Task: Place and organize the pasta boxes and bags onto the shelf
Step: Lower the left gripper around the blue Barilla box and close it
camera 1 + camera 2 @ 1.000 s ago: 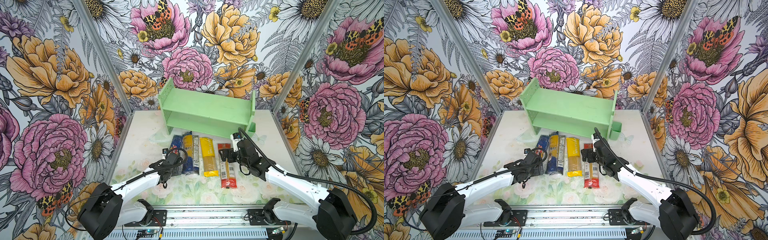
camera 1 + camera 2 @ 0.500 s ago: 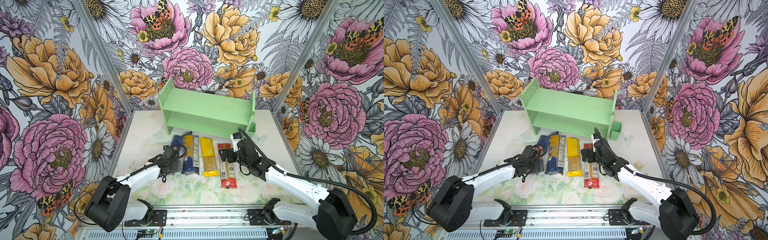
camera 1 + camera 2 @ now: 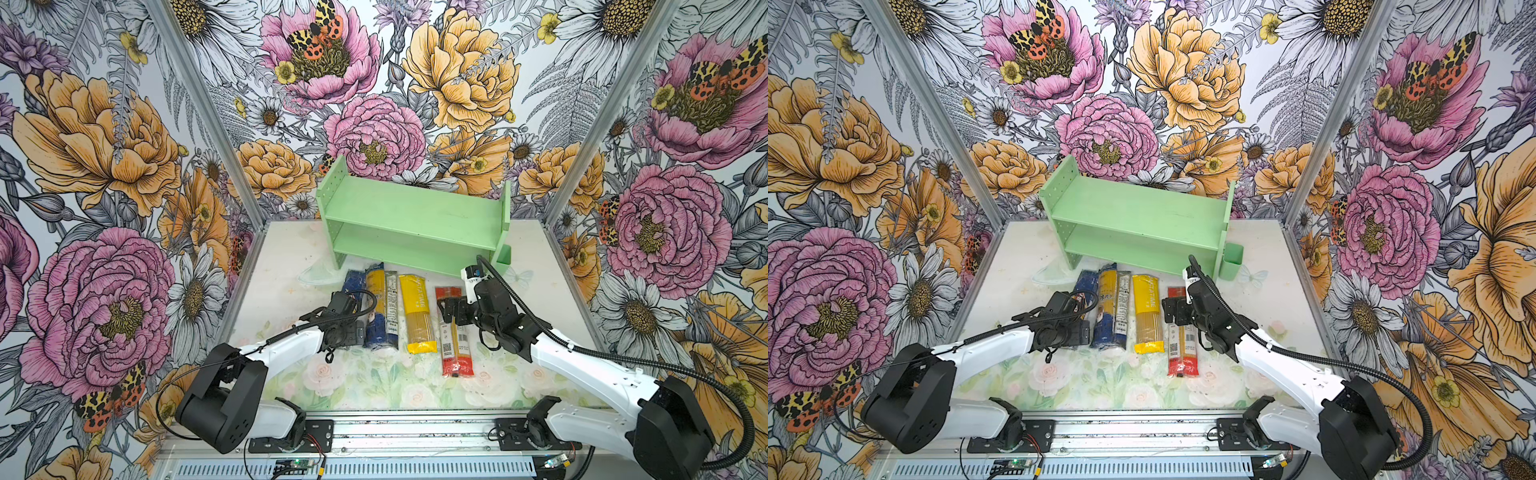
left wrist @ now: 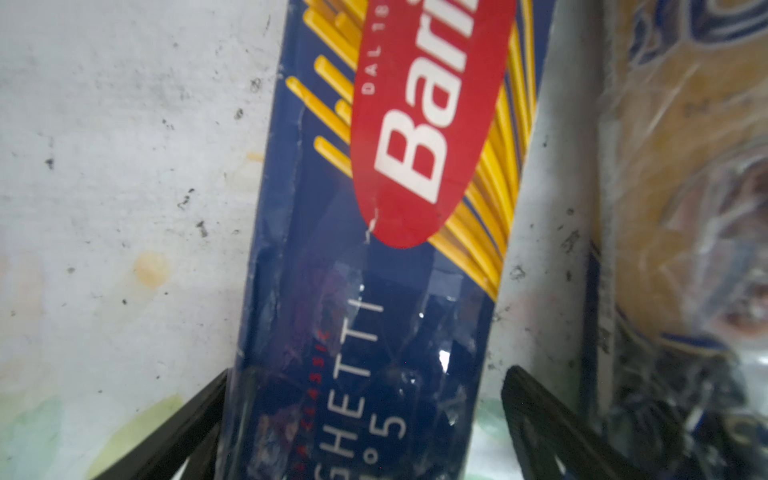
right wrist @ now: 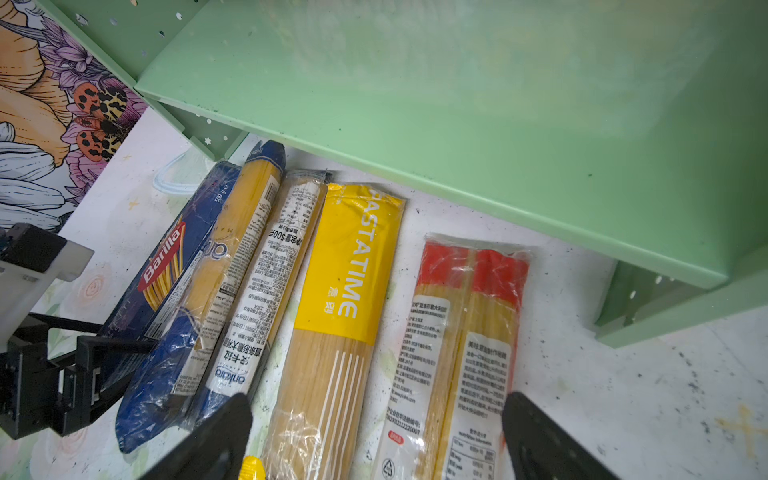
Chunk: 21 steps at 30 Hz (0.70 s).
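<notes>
That shelf (image 3: 411, 212) is flat mint green all over, the walls (image 3: 104, 145) are loud with huge pink and orange blooms plus grey line-drawn leaves, and the counter (image 3: 374, 386) is white with faded pastel roses. The Barilla box (image 4: 374, 311) is dark blue with a red oval logo and yellow strands. One clear bag (image 5: 245, 232) and its neighbour (image 5: 274, 270) are navy-tipped, the yellow bag (image 5: 349, 257) has white lettering, and the red-ended bag (image 5: 465, 332) is otherwise clear.

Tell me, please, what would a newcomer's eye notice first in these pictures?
The loud floral walls around the table, then the mint-green shelf at the back, nothing visible on it. In front of it lie five pasta packs side by side; the open left gripper straddles the dark blue Barilla box.
</notes>
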Available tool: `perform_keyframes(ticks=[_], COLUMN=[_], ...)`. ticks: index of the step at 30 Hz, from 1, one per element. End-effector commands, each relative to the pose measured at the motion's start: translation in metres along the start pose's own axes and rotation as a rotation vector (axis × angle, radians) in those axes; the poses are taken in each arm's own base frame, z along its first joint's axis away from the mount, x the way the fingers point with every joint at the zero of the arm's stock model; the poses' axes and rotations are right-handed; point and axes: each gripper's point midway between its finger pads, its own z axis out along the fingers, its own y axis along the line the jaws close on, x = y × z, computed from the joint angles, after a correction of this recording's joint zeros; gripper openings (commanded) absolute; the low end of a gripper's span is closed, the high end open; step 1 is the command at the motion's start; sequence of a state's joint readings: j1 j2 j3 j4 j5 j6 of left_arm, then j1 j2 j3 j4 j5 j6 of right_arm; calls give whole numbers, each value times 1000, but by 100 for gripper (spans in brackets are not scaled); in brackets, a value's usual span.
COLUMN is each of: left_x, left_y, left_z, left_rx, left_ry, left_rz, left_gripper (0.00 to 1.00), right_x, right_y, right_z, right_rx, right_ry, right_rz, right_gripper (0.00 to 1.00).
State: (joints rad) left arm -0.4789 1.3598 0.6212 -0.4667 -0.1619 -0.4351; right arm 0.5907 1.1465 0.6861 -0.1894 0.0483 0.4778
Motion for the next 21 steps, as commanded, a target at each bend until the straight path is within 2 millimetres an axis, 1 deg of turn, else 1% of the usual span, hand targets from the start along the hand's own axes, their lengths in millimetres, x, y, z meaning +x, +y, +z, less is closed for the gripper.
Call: perform_keyframes(ticks=[1,4,14,21], left_x=[-12,-12,-9,-6], left_y=[-11,-12,-17,-17], left_z=[-2,0,8,10], left_rx=[44,45,50,44], left_ry=[-20,-12,29,42], left_rz=[8,11,30,36], left_gripper=[95,93,91,84], right_x=[-14,-13,-13,-14], right_y=[10,10,10,11], right_z=[-5,-5,-6,-7], right_rx=[-37,-39,-41,-45], right_ry=[-49,-47,-50,-52], right_rz=[-11,-11,-14,-19], right_gripper=[95,95,94,94])
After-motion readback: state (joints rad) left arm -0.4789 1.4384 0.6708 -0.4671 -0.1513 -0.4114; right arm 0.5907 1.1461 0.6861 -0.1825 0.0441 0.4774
